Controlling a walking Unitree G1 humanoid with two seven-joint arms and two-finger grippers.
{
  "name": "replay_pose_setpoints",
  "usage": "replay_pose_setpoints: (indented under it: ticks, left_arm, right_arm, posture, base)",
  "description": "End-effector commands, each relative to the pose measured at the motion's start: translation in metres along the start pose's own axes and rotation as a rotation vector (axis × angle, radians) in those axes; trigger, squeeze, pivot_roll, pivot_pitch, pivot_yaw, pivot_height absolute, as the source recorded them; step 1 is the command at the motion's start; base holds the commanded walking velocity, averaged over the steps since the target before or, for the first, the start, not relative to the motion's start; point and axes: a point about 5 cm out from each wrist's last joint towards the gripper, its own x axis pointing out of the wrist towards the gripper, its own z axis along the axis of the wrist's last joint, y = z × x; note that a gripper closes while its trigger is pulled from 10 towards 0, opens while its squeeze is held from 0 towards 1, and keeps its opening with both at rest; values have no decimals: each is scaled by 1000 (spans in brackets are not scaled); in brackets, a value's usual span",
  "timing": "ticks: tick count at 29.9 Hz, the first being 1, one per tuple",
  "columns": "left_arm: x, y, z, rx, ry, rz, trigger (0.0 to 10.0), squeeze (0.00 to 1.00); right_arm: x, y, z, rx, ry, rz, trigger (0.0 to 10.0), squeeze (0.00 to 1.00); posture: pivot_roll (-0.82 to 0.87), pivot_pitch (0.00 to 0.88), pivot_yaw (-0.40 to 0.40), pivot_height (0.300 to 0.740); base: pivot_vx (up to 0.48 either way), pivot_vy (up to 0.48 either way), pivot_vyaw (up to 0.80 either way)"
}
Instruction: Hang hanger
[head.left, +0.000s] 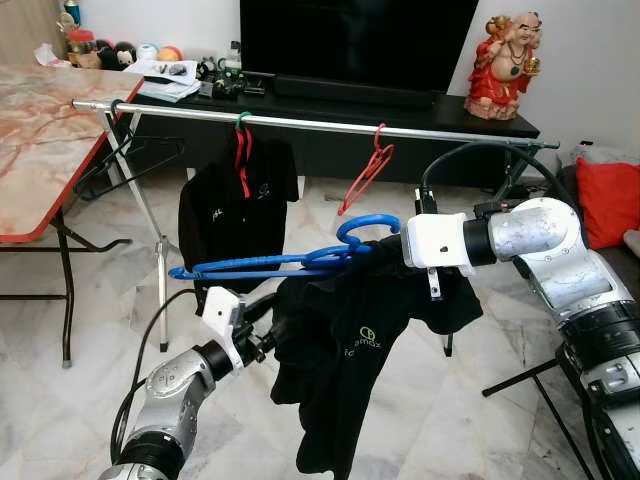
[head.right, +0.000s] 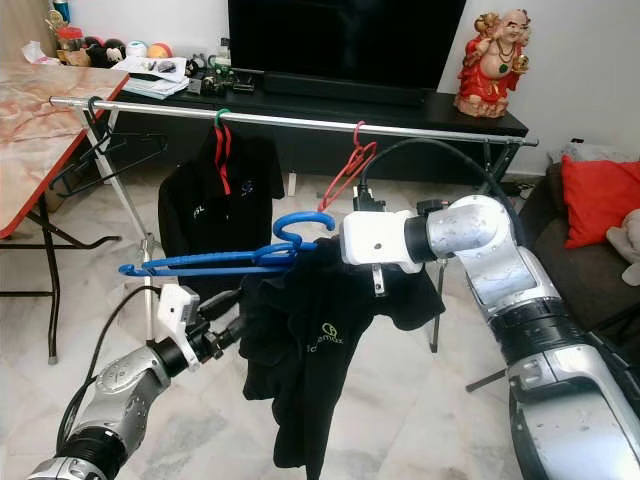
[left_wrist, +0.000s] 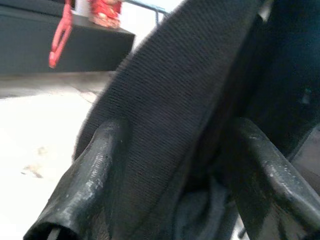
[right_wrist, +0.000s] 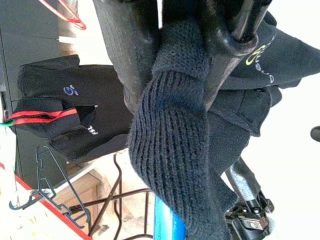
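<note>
Chrome tubing of the long clothes rail (head.left: 300, 122) is spanning the room, carrying a hung black polo shirt (head.left: 237, 205) and an empty red plastic hanger (head.left: 366, 175). Below and in front, a second black polo shirt (head.left: 345, 345) is draping off a blue plastic hanger (head.left: 290, 262). The right gripper (right_wrist: 192, 60) is clenching its knitted collar; the left gripper (left_wrist: 185, 165) is pinching its fabric.

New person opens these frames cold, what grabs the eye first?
The blue hanger held out mid-frame with a black shirt drooping off it, the right gripper at its hook end and the left gripper in the shirt's fabric lower left. Behind runs the silver rail with a hung black shirt and an empty red hanger.
</note>
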Motion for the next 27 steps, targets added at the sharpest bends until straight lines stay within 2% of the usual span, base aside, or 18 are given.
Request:
replay_pose_setpoints:
  ticks: [1,8,10,11,13,18,21,22,24,27]
  left_arm:
    - [3,-2,5,20,10,-54,10000,0]
    - [-2,1,5,42,23,-33,10000,0]
    - [-3,11,8,104,26,72,10000,0]
    - [-5,18,13,125,9,150,10000,0]
    - [-6,25,20,149,-30,228,10000,0]
    - [-6,30,26,154,-72,292,10000,0]
    - [-3,27,26,135,-80,256,10000,0]
    - [3,21,24,107,-78,193,10000,0]
    - [7,15,21,87,-67,134,10000,0]
    - [10,10,17,69,-51,81,10000,0]
  right_arm:
    - [-10,-6,7,-34,-14,-32,0,0]
    - [-10,-5,5,-31,-5,-27,0,0]
    - [-10,-4,5,-31,-4,-26,0,0]
    - [-10,-4,4,-31,-4,-25,0,0]
    - [-10,-4,4,-31,-2,-23,0,0]
    - [-9,-3,4,-31,-1,-14,0,0]
    - [-9,-3,4,-30,-1,-13,0,0]
    - [-8,-3,4,-29,-1,-11,0,0]
    - [-8,-3,4,-28,-1,-9,0,0]
    - [-8,-2,4,-27,-2,-5,0,0]
  posture:
    - [-54,15,-120,740]
    - [-55,12,-121,740]
    - [-55,11,-120,740]
    - [-56,9,-121,740]
    - [-57,8,-122,740]
    - [-57,5,-124,740]
    - [-58,5,-125,740]
    - [-59,7,-128,740]
    - [-59,7,-129,740]
    - [-63,9,-130,740]
  base:
    - [0,0,0]
    - [0,0,0]
    - [0,0,0]
    - [0,0,0]
    - [0,0,0]
    - [0,0,0]
    - [0,0,0]
    - [0,0,0]
    - [0,0,0]
    - [0,0,0]
